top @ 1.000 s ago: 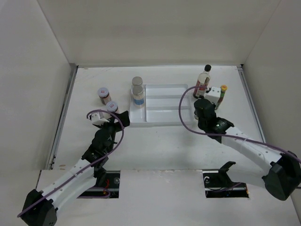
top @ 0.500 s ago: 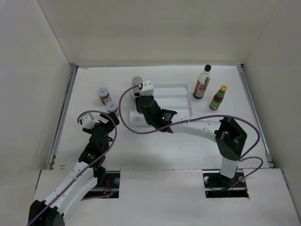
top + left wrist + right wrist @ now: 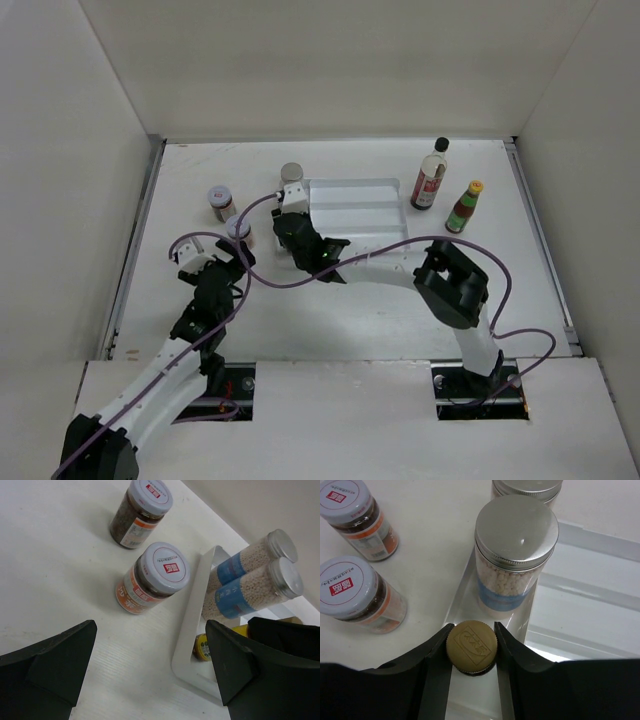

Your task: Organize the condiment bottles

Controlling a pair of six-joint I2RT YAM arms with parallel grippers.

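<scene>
White tabletop (image 3: 350, 300) carries a tray (image 3: 360, 205), where the right pincer (image 3: 471, 645) clamps a small yellow-capped bottle (image 3: 471, 649), shakers (image 3: 516, 555) just beyond. Two jars (image 3: 155, 577) ahead of the wide-open left pincer (image 3: 150, 650) and two tall bottles (image 3: 430, 180) far right seemingly await sorting.

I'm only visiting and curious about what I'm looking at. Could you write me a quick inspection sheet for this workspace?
Surface: white table, no spills seen.
Job's things: two metal-lidded shakers at the left end of the white tray; small yellow-capped bottle in the tray beside them; two white-lidded jars on the table left of the tray; black-capped bottle and taller yellow-capped bottle standing right of it.
Clutter: nothing seen.
Hands: right hand closed on the small bottle's cap; left hand open, holding nothing.
Cables: purple cables loop along both arms.
Surroundings: plain white walls.
</scene>
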